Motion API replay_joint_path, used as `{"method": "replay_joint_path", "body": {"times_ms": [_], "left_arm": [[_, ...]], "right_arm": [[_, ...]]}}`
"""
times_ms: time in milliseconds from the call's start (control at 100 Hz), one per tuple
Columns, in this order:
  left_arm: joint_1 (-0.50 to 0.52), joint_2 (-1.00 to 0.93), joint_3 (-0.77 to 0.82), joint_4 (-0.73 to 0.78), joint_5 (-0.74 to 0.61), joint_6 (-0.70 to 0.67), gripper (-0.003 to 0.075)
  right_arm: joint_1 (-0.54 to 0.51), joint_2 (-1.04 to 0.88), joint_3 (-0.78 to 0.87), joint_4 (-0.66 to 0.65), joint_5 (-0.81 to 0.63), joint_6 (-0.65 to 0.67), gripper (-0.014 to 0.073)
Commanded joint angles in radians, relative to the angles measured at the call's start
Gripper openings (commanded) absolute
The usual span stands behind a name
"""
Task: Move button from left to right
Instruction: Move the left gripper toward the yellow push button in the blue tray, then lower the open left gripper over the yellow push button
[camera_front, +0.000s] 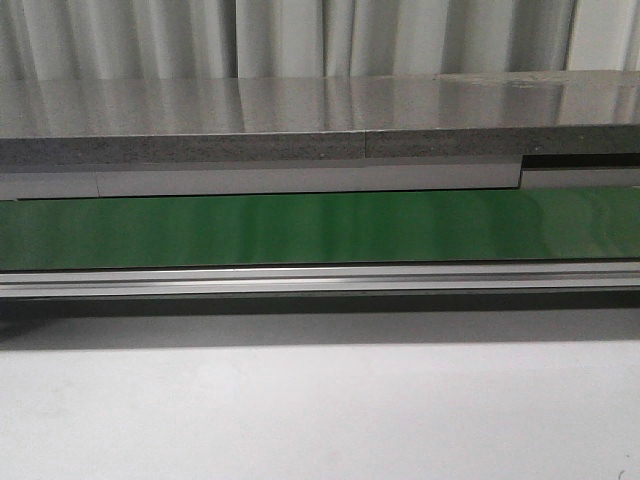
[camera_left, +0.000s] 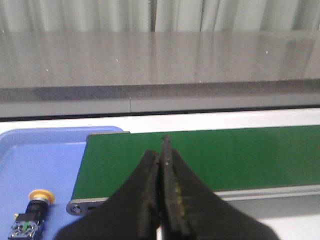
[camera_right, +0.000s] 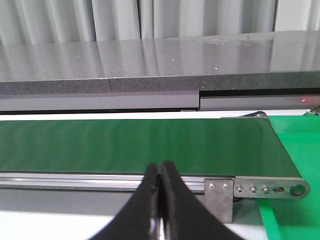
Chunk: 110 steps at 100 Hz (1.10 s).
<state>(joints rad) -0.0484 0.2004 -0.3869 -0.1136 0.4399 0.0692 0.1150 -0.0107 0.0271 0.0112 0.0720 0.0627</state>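
Note:
The button (camera_left: 33, 212), a yellow-orange cap on a black body with green marks, lies on its side in a blue tray (camera_left: 40, 165) at the conveyor's left end, seen only in the left wrist view. My left gripper (camera_left: 162, 155) is shut and empty, in front of the green belt (camera_left: 225, 155), to the right of the button and apart from it. My right gripper (camera_right: 159, 170) is shut and empty, in front of the belt's (camera_right: 125, 145) right part. Neither gripper shows in the front view.
The green conveyor belt (camera_front: 320, 228) with its aluminium side rail (camera_front: 320, 280) runs across the table (camera_front: 320, 410). A grey stone-like shelf (camera_front: 300, 120) stands behind it. A green surface (camera_right: 295, 140) lies at the belt's right end, by the roller bracket (camera_right: 265, 189).

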Motion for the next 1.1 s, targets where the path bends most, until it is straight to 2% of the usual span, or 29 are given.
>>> {"method": "replay_joint_path", "body": {"times_ms": [0,100,190,320,720,800,870,940,1060,1090], "left_arm": [[-0.003,0.095,-0.148,-0.013,0.094,-0.006,-0.002],[-0.003,0.182,-0.274,-0.013,0.234,-0.006,-0.002],[-0.003,0.24,-0.367,-0.013,0.308,-0.006,-0.002],[-0.003,0.276,-0.428,-0.017,0.318,-0.006,-0.002],[-0.003,0.277,-0.424,-0.02,0.331,-0.006,-0.0019],[-0.003,0.277,-0.424,-0.02,0.354,-0.006,0.0002],[-0.003,0.277,-0.424,-0.025,0.375,-0.006,0.0077],[-0.003,0.277,-0.424,-0.028,0.397,-0.006,0.0204],[-0.003,0.277,-0.424,-0.028,0.415,-0.006,0.0501],[-0.003,0.277,-0.424,-0.028,0.411,-0.006,0.0554]], "right_arm": [[-0.008,-0.019,-0.014,-0.011,-0.087,-0.005,-0.0067],[-0.008,-0.019,-0.014,-0.011,-0.087,-0.005,-0.0067],[-0.008,-0.019,-0.014,-0.011,-0.087,-0.005,-0.0067],[-0.008,-0.019,-0.014,-0.011,-0.087,-0.005,-0.0067],[-0.008,-0.019,-0.014,-0.011,-0.087,-0.005,-0.0067],[-0.008,-0.019,-0.014,-0.011,-0.087,-0.005,-0.0067],[-0.008,-0.019,-0.014,-0.011,-0.087,-0.005,-0.0067],[-0.008,-0.019,-0.014,-0.011,-0.087,-0.005,-0.0067],[-0.008,-0.019,-0.014,-0.011,-0.087,-0.005,-0.0067],[-0.008,-0.019,-0.014,-0.011,-0.087,-0.005,-0.0067]]}}
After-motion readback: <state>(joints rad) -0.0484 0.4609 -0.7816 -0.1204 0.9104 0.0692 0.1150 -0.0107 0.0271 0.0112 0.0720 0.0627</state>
